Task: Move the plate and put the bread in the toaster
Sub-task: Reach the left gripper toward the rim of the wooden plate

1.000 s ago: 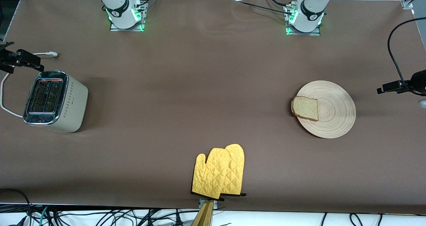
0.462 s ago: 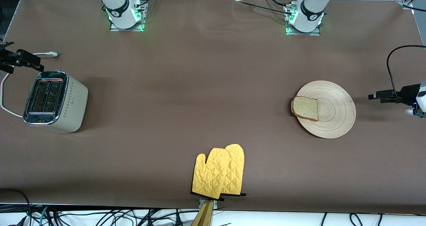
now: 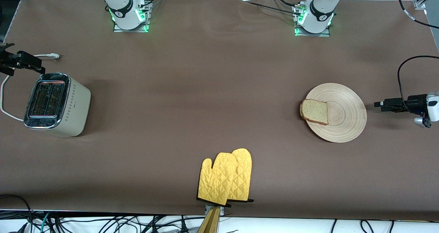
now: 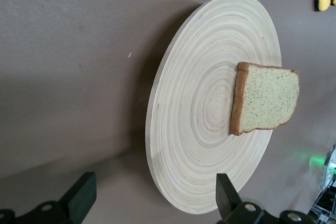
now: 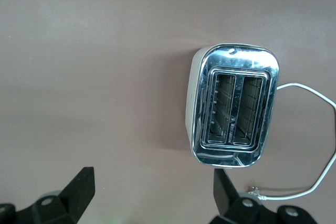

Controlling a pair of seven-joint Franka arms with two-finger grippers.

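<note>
Left wrist view: plate point(image 4: 199, 145) with bread point(image 4: 265, 106) just before the wide-apart left pincer point(image 4: 152, 203).

A pair of yellow quilted oven mitts with black cuffs point(image 3: 225, 179) lies flat on the brown-covered table point(image 3: 205, 89), one mitt overlapping the other, at the middle of the table edge nearest the front camera, thumbs and fingertips pointing away from that edge. A tangle of black cables point(image 3: 103, 222) runs below that same edge.

Between our toaster point(image 3: 56, 104) and plate point(image 3: 343, 123), open brown table point(image 3: 205, 89); only yellow mitts point(image 3: 226, 178) nearer the camera.
</note>
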